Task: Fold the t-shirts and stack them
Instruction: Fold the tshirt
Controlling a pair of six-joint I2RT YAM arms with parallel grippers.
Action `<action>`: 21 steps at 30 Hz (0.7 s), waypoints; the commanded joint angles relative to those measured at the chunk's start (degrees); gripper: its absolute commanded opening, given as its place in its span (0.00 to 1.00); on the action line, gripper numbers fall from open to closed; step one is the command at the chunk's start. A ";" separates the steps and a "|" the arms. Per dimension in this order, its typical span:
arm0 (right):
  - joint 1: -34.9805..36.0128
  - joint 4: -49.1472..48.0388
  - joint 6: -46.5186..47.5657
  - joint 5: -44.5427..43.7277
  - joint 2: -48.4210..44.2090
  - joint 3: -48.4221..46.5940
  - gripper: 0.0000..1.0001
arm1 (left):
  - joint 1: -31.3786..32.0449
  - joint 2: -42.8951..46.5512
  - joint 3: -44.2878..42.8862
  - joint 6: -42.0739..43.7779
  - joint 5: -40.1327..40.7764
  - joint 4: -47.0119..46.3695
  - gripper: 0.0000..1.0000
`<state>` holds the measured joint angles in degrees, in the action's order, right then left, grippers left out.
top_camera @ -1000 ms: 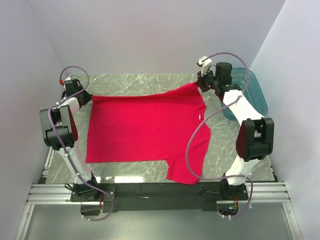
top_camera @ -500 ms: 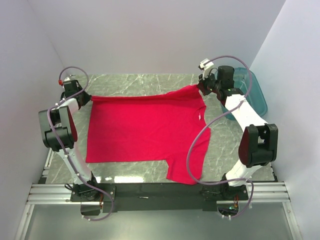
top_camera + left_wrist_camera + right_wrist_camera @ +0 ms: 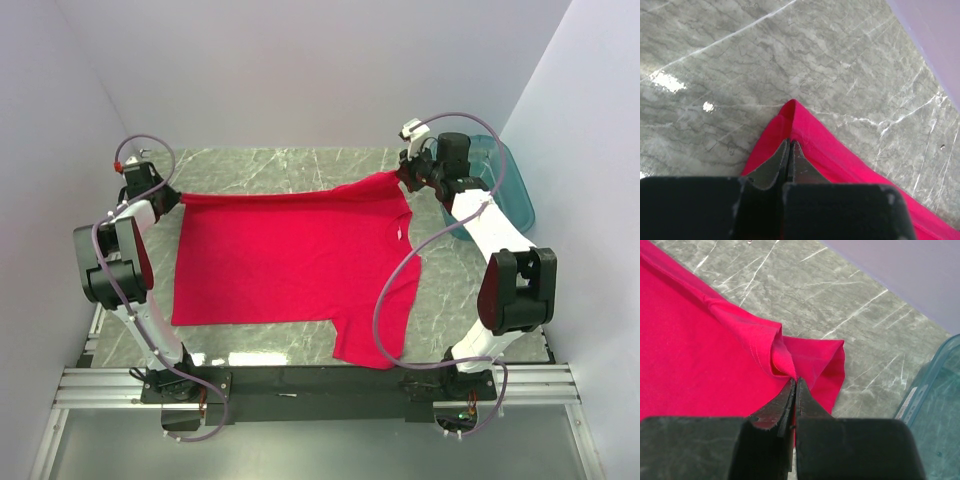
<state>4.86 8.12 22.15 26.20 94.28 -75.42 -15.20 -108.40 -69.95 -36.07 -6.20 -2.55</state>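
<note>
A plain red t-shirt (image 3: pixel 290 255) lies spread across the marble table, its near right sleeve hanging toward the front edge. My left gripper (image 3: pixel 177 197) is shut on the shirt's far left corner (image 3: pixel 792 112), the cloth pinched between the fingertips. At the far right my right gripper (image 3: pixel 404 177) is shut on the bunched sleeve (image 3: pixel 790 357) and holds it slightly raised. In the wrist views the left gripper (image 3: pixel 789 145) and right gripper (image 3: pixel 795 382) both show their jaws pressed together on red cloth.
A teal see-through tub (image 3: pixel 500 185) stands at the far right edge beside the right arm, also seen as the tub (image 3: pixel 935 410) in the right wrist view. Walls close in the table (image 3: pixel 300 165) on three sides.
The right gripper has shifted slightly toward the front with the sleeve over the last second. The left arm's elbow has moved a little left. The shirt stays spread.
</note>
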 commanded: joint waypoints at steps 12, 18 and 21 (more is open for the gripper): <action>-0.73 -2.85 -0.36 0.96 -3.93 3.35 0.00 | -0.53 2.93 1.22 0.83 -0.13 -2.02 0.00; -0.73 -3.37 -0.27 1.05 -4.98 4.75 0.00 | -0.62 3.37 2.10 0.74 -0.13 -2.29 0.00; -0.73 -3.29 -0.18 0.96 -5.07 5.10 0.00 | -0.53 3.89 2.89 0.74 -0.04 -2.46 0.00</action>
<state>4.71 7.18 22.15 26.48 92.66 -70.59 -15.35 -108.05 -68.10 -36.05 -6.22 -2.83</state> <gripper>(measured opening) 0.009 0.012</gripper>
